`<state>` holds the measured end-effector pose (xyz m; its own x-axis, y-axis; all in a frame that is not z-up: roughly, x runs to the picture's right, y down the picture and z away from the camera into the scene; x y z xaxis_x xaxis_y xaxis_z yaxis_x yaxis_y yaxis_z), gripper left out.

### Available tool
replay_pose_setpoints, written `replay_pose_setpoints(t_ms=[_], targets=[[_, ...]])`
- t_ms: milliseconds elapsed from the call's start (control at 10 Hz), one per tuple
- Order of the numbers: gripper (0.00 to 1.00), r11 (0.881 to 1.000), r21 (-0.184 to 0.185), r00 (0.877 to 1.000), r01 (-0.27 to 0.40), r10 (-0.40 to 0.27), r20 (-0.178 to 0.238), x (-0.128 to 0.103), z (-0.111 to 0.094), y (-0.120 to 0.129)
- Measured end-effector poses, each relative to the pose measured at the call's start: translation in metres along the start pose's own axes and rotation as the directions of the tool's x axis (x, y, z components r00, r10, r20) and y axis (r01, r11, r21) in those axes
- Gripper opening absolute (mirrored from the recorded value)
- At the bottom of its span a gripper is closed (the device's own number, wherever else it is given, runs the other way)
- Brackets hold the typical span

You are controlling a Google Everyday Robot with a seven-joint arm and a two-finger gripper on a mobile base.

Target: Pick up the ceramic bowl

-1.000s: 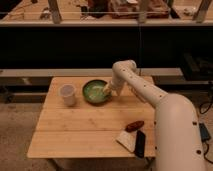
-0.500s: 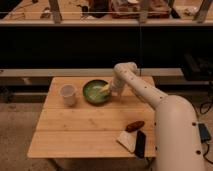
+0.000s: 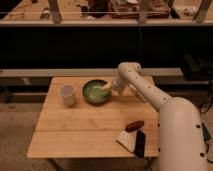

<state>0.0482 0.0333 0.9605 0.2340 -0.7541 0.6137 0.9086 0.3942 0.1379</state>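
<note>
The gripper [image 3: 106, 89] is down at the right edge of the bowl [image 3: 96, 91]. It reaches over the rim and into the bowl.

The white arm [image 3: 142, 87] bends up from the gripper, then slopes down to the right to the big white robot body [image 3: 181, 135] at the right side of the table.

The bowl is round, green and shiny, with a pale middle. It sits flat on the wood table [image 3: 85, 127], near the back edge and a bit left of the middle.

A small white cup [image 3: 67, 94] stands upright just to the left of the bowl. The two are near but not touching.

Near the front right corner of the table lies a small brown thing [image 3: 134, 125]. Just in front of it is a pale flat thing [image 3: 126, 140] with a black flat thing [image 3: 139, 143] on its right side. These are well apart from the bowl.
</note>
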Motion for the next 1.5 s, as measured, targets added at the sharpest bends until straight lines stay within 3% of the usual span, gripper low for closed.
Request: replay_pose_setpoints(t_ms=[300, 600, 800, 1000, 1500], targets=[[0.35, 1.0, 0.026, 1.0, 0.006, -0.007, 0.006, 0.001, -0.001, -0.001], [0.32, 0.999, 0.038, 1.0, 0.009, -0.009, 0.01, -0.001, -0.007, -0.009], [0.22, 0.999, 0.049, 1.0, 0.017, -0.017, -0.012, 0.001, -0.028, -0.013], [0.11, 0.997, 0.069, 0.999, 0.031, -0.028, -0.045, 0.001, -0.062, -0.02], [0.11, 0.992, 0.106, 0.995, 0.067, -0.058, -0.082, -0.003, -0.113, -0.007]])
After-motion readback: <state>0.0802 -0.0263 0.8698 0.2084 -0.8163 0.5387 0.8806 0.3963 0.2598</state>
